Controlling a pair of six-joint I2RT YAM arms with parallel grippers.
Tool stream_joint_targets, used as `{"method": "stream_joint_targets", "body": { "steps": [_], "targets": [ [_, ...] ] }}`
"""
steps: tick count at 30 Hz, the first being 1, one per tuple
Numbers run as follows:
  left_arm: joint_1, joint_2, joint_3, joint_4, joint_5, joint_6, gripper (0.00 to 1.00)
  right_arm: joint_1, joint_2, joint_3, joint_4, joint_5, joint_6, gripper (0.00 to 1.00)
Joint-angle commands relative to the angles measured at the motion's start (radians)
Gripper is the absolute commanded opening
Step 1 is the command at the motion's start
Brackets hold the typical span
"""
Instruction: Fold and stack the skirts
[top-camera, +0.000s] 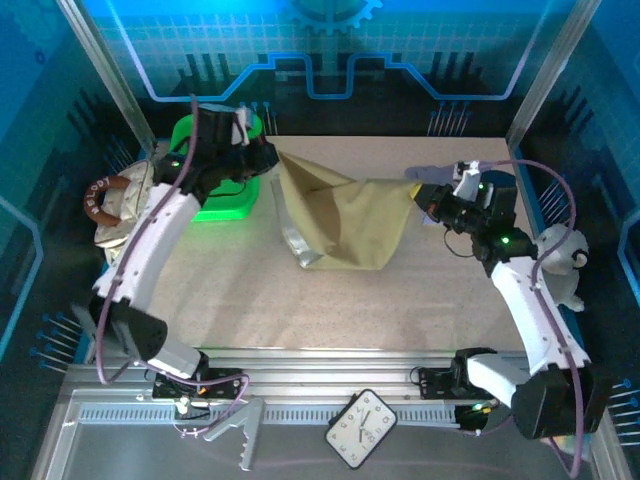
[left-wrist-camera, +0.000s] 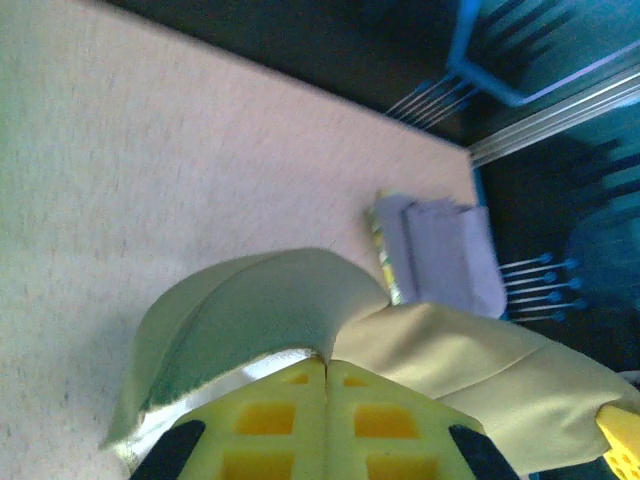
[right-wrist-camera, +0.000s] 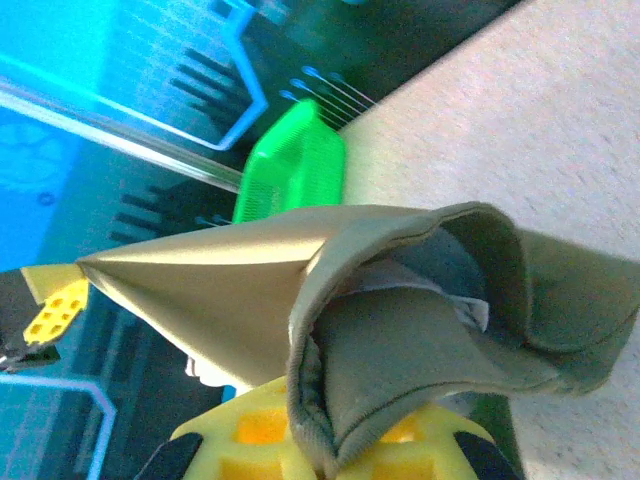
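Observation:
The khaki-tan skirt (top-camera: 345, 220) hangs stretched above the table between both grippers. My left gripper (top-camera: 268, 158) is shut on its far left corner, the cloth pinched between the yellow fingers (left-wrist-camera: 300, 415). At the other end my right gripper (top-camera: 425, 197) is shut on a bunched hem (right-wrist-camera: 420, 350). The lavender-grey skirt (left-wrist-camera: 445, 260) lies folded at the table's far right corner, behind the right gripper (right-wrist-camera: 335, 450). A printed yellow-green edge (left-wrist-camera: 384, 250) peeks out from under it.
A green basket (top-camera: 215, 190) stands at the far left, just under the left arm. A cream handbag with a brown handle (top-camera: 115, 200) sits off the left edge. A white plush toy (top-camera: 565, 260) lies at the right. A clock (top-camera: 362, 428) rests on the near rail.

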Motion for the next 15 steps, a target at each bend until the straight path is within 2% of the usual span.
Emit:
{"method": "stream_joint_targets", "body": {
  "steps": [1, 5, 10, 11, 12, 15],
  "targets": [
    [0.007, -0.095, 0.101, -0.023, -0.032, 0.074, 0.00, -0.005, -0.062, 0.070, -0.064, -0.005, -0.089, 0.01],
    [0.024, 0.029, 0.152, -0.029, -0.038, 0.108, 0.00, -0.006, -0.028, 0.021, -0.092, 0.082, -0.087, 0.00],
    [0.030, 0.421, 0.357, -0.029, 0.029, 0.185, 0.00, -0.007, 0.155, -0.040, -0.075, 0.167, -0.092, 0.00],
    [0.030, 0.521, 0.428, -0.048, 0.031, 0.192, 0.02, -0.006, 0.194, -0.048, -0.057, 0.178, -0.089, 0.00],
    [0.030, 0.615, 0.515, -0.078, 0.025, 0.186, 0.12, -0.004, 0.228, -0.054, -0.044, 0.187, -0.085, 0.00],
    [0.029, 0.827, 0.745, -0.172, 0.034, 0.148, 0.25, 0.011, 0.292, -0.059, -0.062, 0.239, -0.070, 0.00]
  ]
}}
